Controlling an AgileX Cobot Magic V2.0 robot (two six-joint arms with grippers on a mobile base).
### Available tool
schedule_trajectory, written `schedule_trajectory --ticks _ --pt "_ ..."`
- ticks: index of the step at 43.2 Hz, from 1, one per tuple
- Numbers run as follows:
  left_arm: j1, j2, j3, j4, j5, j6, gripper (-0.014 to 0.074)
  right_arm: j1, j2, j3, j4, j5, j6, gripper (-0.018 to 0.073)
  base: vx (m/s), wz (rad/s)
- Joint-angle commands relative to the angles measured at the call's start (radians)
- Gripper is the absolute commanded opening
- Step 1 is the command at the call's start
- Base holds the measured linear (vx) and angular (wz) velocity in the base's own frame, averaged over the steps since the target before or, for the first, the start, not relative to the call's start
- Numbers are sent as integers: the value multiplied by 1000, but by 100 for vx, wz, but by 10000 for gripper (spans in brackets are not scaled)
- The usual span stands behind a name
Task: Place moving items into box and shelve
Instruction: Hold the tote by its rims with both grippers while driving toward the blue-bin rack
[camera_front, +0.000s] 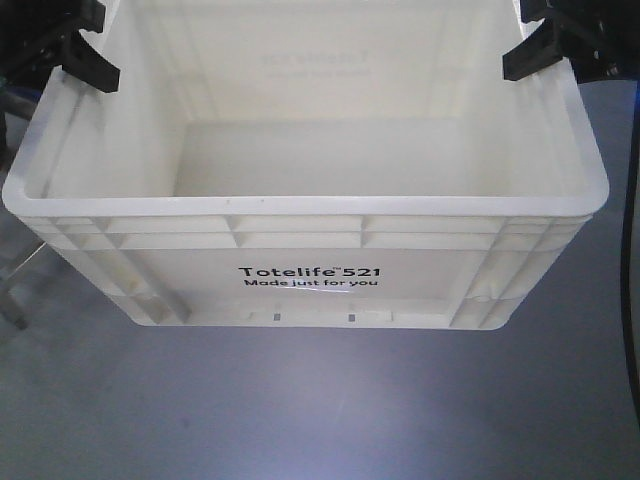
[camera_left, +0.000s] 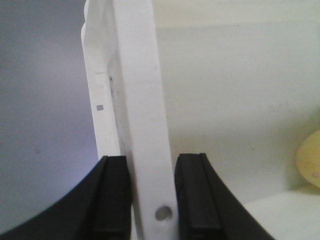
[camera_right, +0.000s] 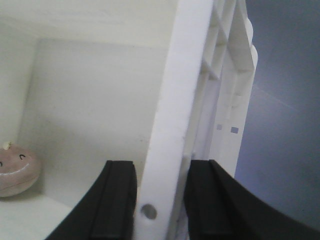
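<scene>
White ribbed plastic box (camera_front: 310, 280) bearing black Totelife 521 print, hanging above grey floor (camera_front: 300, 420), left tool (camera_left: 152, 197) clamping its left wall, right tool (camera_right: 159, 200) clamping its right wall, right wrist view alone showing 1 pink smiling plush (camera_right: 17, 170) sitting inside, left wrist view alone catching 1 pale yellow rounded item (camera_left: 310, 160) inside.

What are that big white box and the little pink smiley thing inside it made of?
The box looks like moulded hard plastic, faintly glossy: ribbed walls, rounded rim, printed lettering. The pink thing seems soft plush fabric, matte, with a stitched-looking face; only partly visible.
</scene>
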Motion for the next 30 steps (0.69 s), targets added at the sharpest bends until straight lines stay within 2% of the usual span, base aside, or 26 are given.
schedule_trajectory --ticks 1,16,30 --pt "-38 -57 -50 -320 -71 -1 -3 26 -43 -43 287 -91 -20 0 32 -60" --pt "-38 -57 -50 -319 -71 -1 -3 26 -43 -43 287 -90 -20 0 32 -57" --pt "-38 -57 -50 -319 -71 -1 -3 26 -43 -43 287 -90 -20 0 35 -33"
